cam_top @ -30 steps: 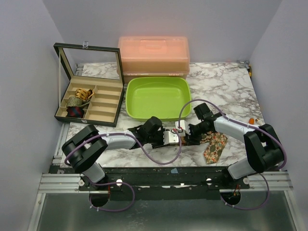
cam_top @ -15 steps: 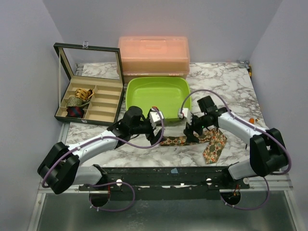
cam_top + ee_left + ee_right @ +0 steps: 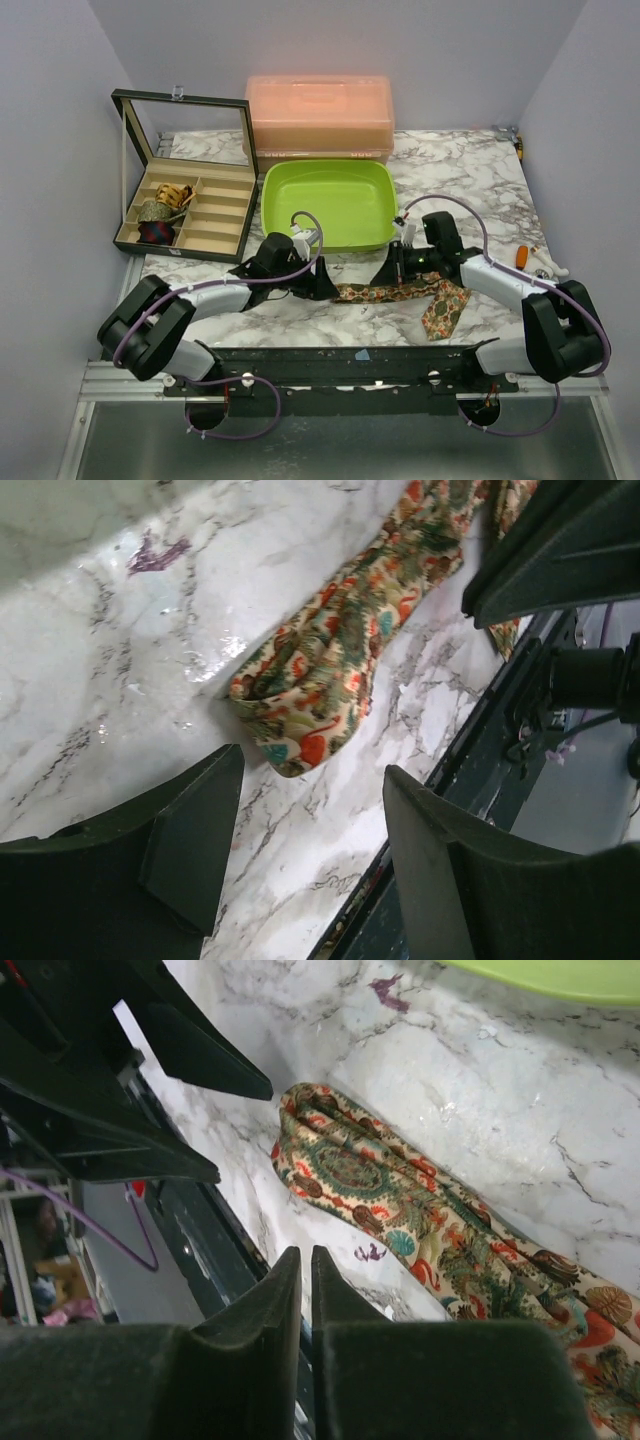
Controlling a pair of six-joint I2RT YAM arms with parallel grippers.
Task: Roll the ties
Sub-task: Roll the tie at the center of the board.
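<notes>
One floral tie (image 3: 400, 293) lies flat on the marble table between my two grippers, its wide end (image 3: 444, 312) towards the right. Its folded narrow end shows in the left wrist view (image 3: 320, 680) and in the right wrist view (image 3: 390, 1195). My left gripper (image 3: 325, 285) is open and empty; its jaws stand wide apart just short of the tie's narrow end (image 3: 315, 820). My right gripper (image 3: 392, 272) is shut on nothing; its fingertips (image 3: 305, 1255) hover beside the tie over bare marble.
A lime-green tray (image 3: 325, 205) sits just behind the grippers, with an orange plastic box (image 3: 320, 115) behind it. An open compartment box (image 3: 215, 225) at the back left holds rolled ties (image 3: 160, 210). The table's front rail (image 3: 480, 770) is close. An orange-handled tool (image 3: 521, 256) lies at the right.
</notes>
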